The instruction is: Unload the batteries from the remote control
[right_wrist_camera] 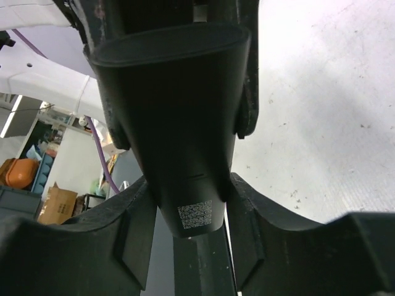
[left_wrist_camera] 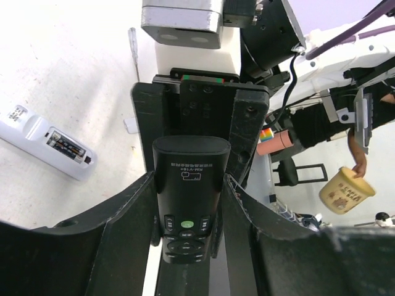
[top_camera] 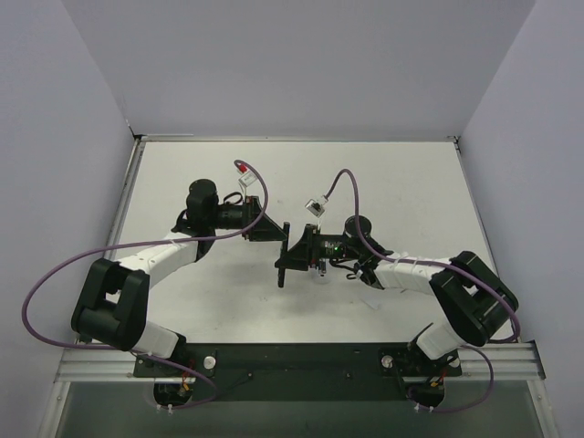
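**A:** Top view?
**B:** The left gripper (top_camera: 274, 230) and right gripper (top_camera: 288, 251) meet over the table (top_camera: 401, 182). Their fingers are too small to judge.
**A:** Left wrist?
**B:** The left fingers (left_wrist_camera: 133, 213) clamp the black remote (left_wrist_camera: 190, 179), buttons facing sideways. 1 white remote (left_wrist_camera: 43, 139) lies apart on the table, its bay open, with the batteries (left_wrist_camera: 66, 143) inside.
**A:** Right wrist?
**B:** The right fingers (right_wrist_camera: 139, 231) press both sides of the black remote's back.
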Controlling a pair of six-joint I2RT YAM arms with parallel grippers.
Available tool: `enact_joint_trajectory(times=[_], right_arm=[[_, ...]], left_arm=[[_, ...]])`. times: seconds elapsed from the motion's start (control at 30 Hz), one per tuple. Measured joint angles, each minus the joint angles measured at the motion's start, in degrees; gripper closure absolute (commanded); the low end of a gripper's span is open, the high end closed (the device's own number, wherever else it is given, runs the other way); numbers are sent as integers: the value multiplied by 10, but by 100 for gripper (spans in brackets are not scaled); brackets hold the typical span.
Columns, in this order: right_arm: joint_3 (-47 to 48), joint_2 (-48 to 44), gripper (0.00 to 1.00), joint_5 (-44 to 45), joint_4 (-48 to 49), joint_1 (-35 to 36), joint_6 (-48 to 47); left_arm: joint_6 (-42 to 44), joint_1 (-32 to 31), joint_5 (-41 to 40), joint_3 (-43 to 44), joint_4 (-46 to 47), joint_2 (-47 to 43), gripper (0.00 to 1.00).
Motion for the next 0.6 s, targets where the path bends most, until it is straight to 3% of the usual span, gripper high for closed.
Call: enact_joint_trajectory(times=[0.03,0.13,0.43,0.6], right_arm=[[0,0,84,-1,9,1,2],[-6,2,97,4,21,2,15],[-7,-9,100,37,-20,-2,28],[-7,-21,100,64,-58,-4,31]], left_arm=[[-5,0,-1,0,0,0,69],[-5,0,-6,0,-1,0,54],[31,4,-54,16,-88,-8,42],[68,17,-67,35,-132,-14,26]])
